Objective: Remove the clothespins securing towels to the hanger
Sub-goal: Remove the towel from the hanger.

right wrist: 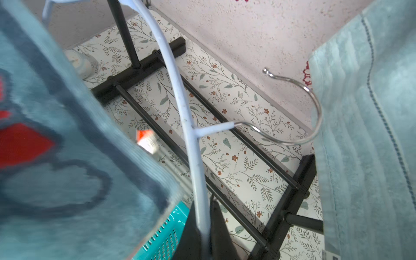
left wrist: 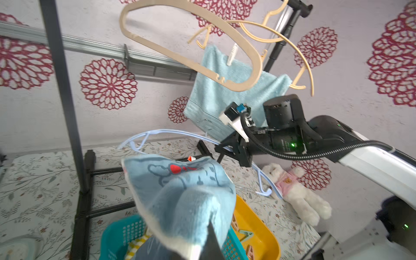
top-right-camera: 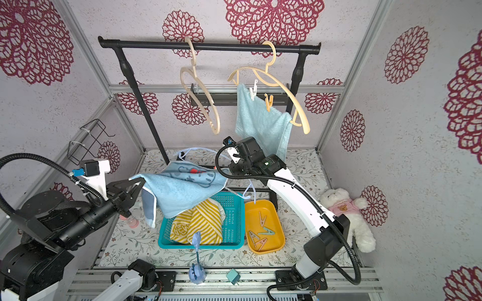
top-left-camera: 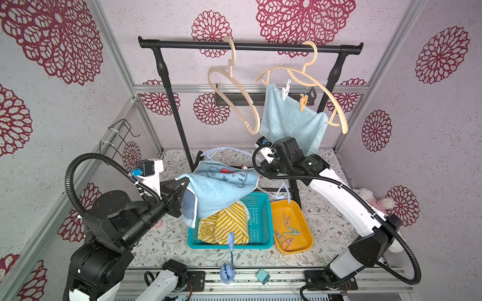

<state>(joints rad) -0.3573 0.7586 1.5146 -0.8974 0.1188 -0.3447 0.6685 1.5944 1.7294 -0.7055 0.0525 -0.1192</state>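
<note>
Up at one o'clock, two clothespins (top-left-camera: pixel 286 90) clamp the plain towel (top-left-camera: pixel 292 122) to a beige hanger (top-left-camera: pixel 326 88): light, springy, probably best squeezed at their tails. Left claw (top-left-camera: pixel 185 183) pinches the printed towel (top-left-camera: pixel 219 187), right claw (right wrist: pixel 203 216) the blue hanger (right wrist: pixel 186 117).

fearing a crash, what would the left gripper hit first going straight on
The left gripper, past the printed towel it grips, would likely meet the pale blue hanger in the right gripper; depth unclear.

A white peg (top-left-camera: pixel 286 90) and an orange peg (top-left-camera: pixel 303 102) clip the plain blue towel (top-left-camera: pixel 289 122) to its hanger (top-left-camera: pixel 338 108). Four loose pegs (top-left-camera: pixel 293 231) (pink, mint) lie in the yellow tray (top-left-camera: pixel 281 208).
</note>
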